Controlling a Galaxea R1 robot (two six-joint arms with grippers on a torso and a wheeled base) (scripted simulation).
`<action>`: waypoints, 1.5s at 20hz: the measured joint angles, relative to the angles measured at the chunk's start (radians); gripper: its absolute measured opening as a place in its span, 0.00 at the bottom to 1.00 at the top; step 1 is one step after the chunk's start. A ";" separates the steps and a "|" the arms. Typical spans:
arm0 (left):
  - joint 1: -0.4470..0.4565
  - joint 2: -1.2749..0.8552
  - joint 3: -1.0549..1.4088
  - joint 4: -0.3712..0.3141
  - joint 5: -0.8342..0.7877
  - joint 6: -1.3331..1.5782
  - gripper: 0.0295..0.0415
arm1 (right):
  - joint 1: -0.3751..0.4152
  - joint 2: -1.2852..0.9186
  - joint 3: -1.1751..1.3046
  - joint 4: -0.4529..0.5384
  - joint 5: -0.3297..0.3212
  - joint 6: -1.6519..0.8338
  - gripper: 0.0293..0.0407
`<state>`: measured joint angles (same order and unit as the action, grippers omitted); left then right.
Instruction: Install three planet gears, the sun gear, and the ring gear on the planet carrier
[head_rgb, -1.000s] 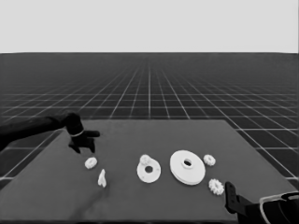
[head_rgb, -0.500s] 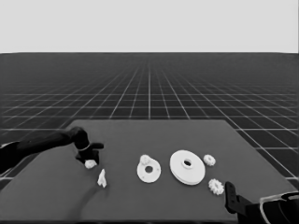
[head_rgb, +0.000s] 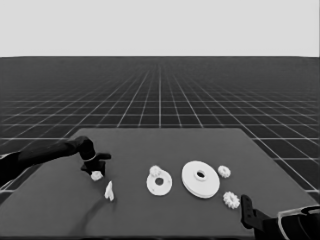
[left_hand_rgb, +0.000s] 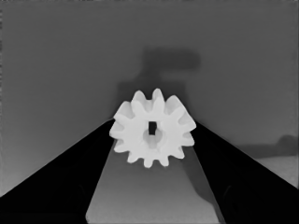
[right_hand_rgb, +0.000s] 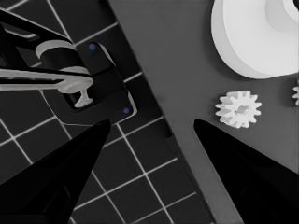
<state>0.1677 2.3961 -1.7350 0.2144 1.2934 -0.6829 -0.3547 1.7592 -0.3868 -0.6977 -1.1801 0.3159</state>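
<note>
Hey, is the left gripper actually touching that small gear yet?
Cannot tell. In the left wrist view the gear sits between the left gripper's spread fingers, its teeth overlapping both inner edges; neither contact nor gap shows plainly.

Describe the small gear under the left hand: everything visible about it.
The gear is small, white and matte, with bumpy teeth all round and a small rectangular centre hole. It lies flat on the table near its left end, left of the thin white piece. The left hand straddles it, fingers open on either side, not visibly touching.
</note>
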 joint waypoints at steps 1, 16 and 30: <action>-0.062 -0.041 0.087 -0.035 0.065 -0.032 0.14 | 0.000 0.000 0.000 0.000 0.000 0.000 0.81; -0.158 0.487 0.385 -0.025 0.268 -0.841 0.14 | 0.000 0.000 0.000 0.000 0.000 0.000 0.81; 0.012 0.547 0.247 0.141 0.237 -0.775 0.14 | 0.000 0.000 0.000 0.000 0.000 0.000 0.81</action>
<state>0.1802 2.9429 -1.4883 0.3558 1.5304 -1.4578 -0.3547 1.7592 -0.3868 -0.6977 -1.1801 0.3159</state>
